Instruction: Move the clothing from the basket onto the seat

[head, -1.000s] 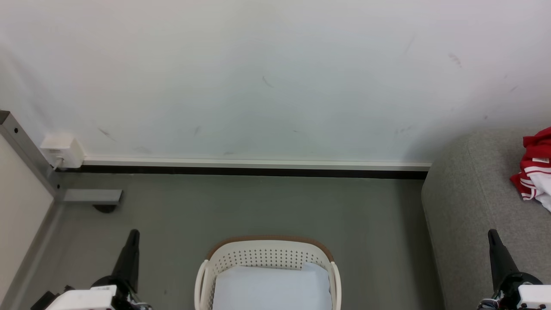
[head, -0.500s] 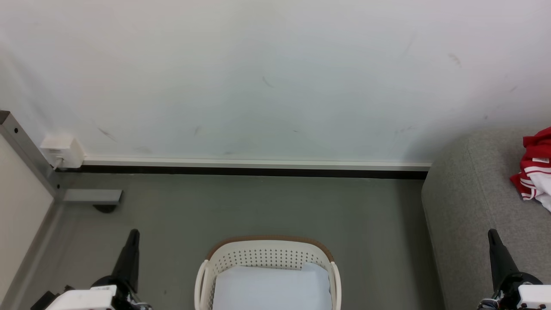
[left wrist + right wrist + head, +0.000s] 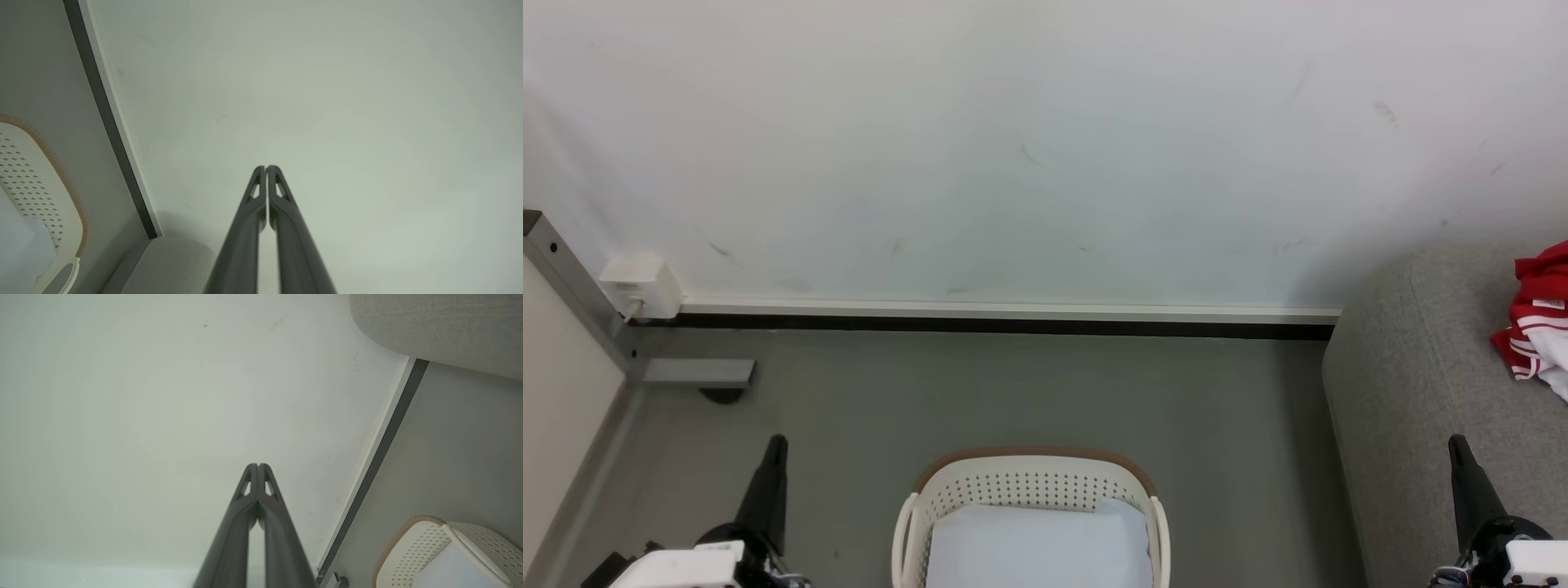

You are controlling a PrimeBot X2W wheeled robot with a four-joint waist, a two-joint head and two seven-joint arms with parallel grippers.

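Observation:
The red and white clothing (image 3: 1539,314) lies bunched on the grey seat (image 3: 1421,392) at the right edge of the head view. The cream basket (image 3: 1029,482) with a brown rim stands on the floor at the bottom centre, showing just its pale lining (image 3: 1033,547). My left gripper (image 3: 778,445) is shut, low to the left of the basket, holding nothing. Over the seat's near part my right gripper (image 3: 1456,445) is also shut and empty. The wrist views show the left gripper (image 3: 266,168) and the right gripper (image 3: 258,466) with tips pressed together, pointing at the wall.
A white wall with a dark skirting strip (image 3: 1013,327) runs behind the basket. A white socket box (image 3: 641,286) and a grey metal post with a foot (image 3: 698,374) stand at the far left. Grey floor (image 3: 1029,392) lies between basket and wall.

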